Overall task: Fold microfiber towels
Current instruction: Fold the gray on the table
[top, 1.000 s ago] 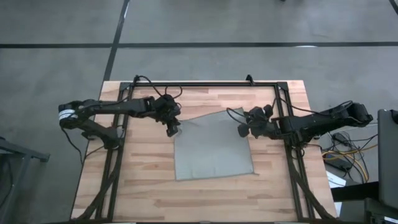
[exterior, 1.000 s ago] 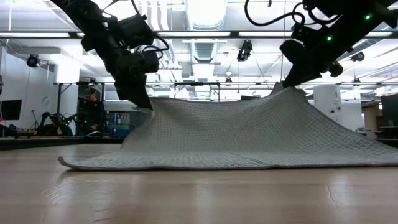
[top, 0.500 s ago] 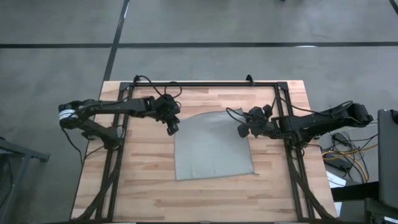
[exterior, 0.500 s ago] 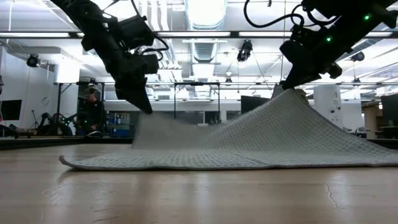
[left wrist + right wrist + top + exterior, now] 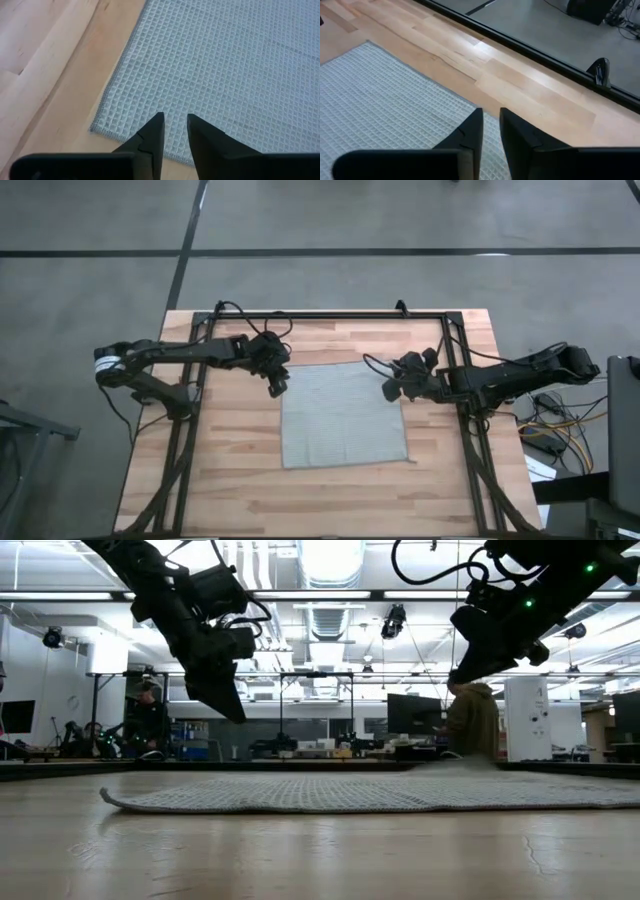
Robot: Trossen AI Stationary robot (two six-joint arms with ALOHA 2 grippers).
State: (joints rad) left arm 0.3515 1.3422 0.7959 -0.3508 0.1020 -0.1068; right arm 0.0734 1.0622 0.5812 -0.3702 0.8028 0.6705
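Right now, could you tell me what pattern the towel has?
The towel has a light grey-blue waffle grid, clearest in the left wrist view.

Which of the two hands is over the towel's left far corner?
The left hand: it hangs just above the far corner on the towel's left side. The right hand hangs over the opposite far corner. Both are empty, and the towel lies flat.
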